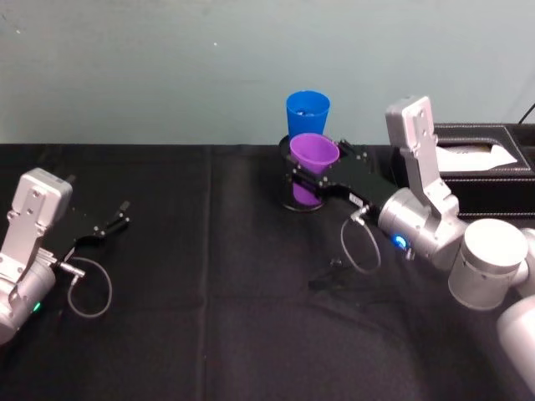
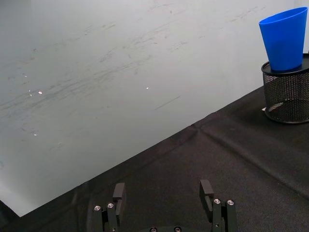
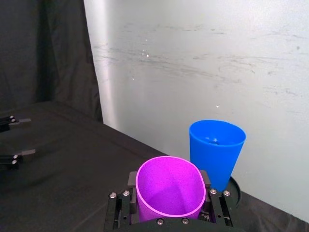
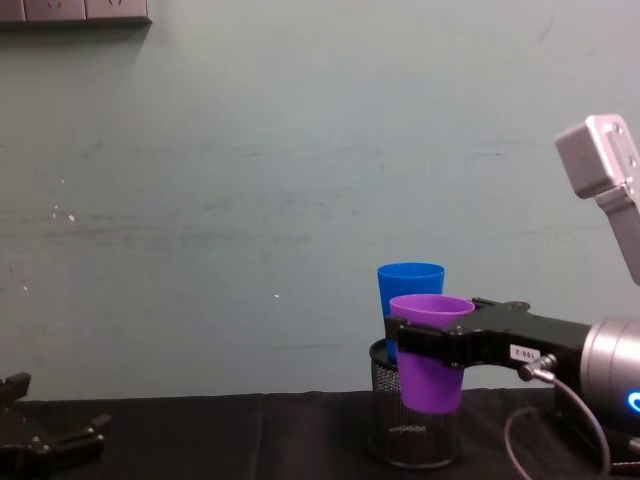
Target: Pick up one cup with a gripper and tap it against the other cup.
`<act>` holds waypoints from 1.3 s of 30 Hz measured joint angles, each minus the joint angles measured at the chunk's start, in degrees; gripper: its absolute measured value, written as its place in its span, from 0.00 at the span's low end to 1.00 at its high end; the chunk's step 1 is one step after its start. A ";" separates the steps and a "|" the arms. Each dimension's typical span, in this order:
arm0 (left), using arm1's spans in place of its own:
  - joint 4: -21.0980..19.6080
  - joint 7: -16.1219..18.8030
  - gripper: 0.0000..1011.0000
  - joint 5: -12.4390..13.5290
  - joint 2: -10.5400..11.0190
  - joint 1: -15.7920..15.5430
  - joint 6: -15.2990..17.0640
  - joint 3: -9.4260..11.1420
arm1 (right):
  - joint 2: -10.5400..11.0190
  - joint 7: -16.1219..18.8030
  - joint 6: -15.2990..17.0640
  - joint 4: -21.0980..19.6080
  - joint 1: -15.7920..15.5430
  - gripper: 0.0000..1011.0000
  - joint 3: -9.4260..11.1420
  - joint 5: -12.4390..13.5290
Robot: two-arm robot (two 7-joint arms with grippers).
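Two cups noted. Right gripper point(image 1: 313, 177) point(image 4: 430, 340) is extended forward over the black table point(image 1: 209, 292), its black flat jaws closed to cup width and clamped on either side of the purple cup point(image 1: 313, 154) point(image 3: 169, 188) point(image 4: 430, 375), just below the rim. Cup is upright with its mouth up and sits squarely between the jaws. In the chest view its base hangs clear of the cloth.

Blue cup point(image 1: 308, 111) point(image 3: 216, 150) point(image 4: 410, 280) point(image 2: 285, 41) lies just beyond the gripper's fingertips, directly behind the held cup and a little higher. It stands upright on top of the upturned black wire-mesh pen holder point(image 4: 410, 430) point(image 2: 287, 96), which rests on the table below and just past the jaws. Purple rim and blue wall are very close; contact between them cannot be confirmed.

Left gripper point(image 1: 115, 217) point(image 2: 162, 193) is low over the table, well apart from the right gripper on the robot's left side. Its fingers are spread wide with nothing between them.

A black tissue box point(image 1: 481, 159) sits behind the right arm
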 joint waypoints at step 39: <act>0.00 0.00 0.99 0.00 0.00 0.00 0.00 0.00 | -3.94 1.27 -1.15 10.93 9.02 0.73 0.84 0.30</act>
